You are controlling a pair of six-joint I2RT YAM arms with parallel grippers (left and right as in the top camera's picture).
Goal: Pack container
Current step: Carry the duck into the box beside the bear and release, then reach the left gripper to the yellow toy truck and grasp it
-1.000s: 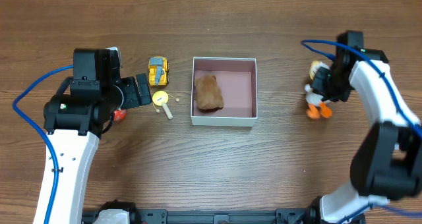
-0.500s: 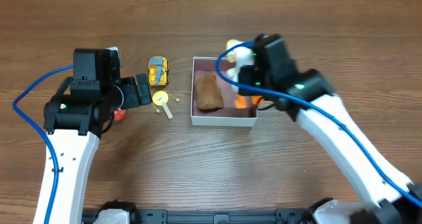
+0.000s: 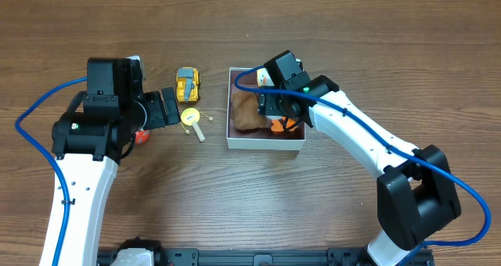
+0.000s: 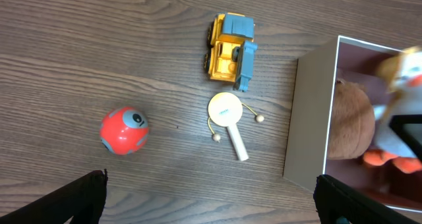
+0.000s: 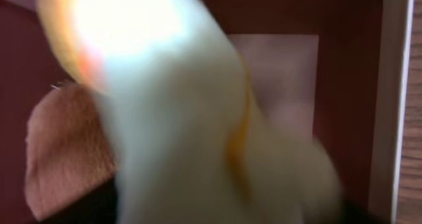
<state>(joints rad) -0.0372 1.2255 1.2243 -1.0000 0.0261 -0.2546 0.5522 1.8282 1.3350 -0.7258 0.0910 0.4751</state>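
Note:
The container (image 3: 266,145), a shallow white box with a pink inside, sits mid-table and holds a brown plush (image 3: 244,109). My right gripper (image 3: 275,108) hangs over the container's middle. A white and orange duck toy (image 5: 198,118) fills the right wrist view as a blur between the widely spread jaws, and its orange feet (image 3: 280,127) show inside the box. My left gripper (image 4: 211,197) is open and empty over bare table left of the container (image 4: 308,118).
Left of the box lie a yellow and blue toy truck (image 3: 187,84), a small yellow rattle drum with a white handle (image 3: 192,119) and a red ball (image 4: 123,130). The left arm stands over the ball's side of the table.
The right arm carried the duck toy from the far right of the table over to the container and lowered it inside. Its jaws have spread. The left arm has not moved.

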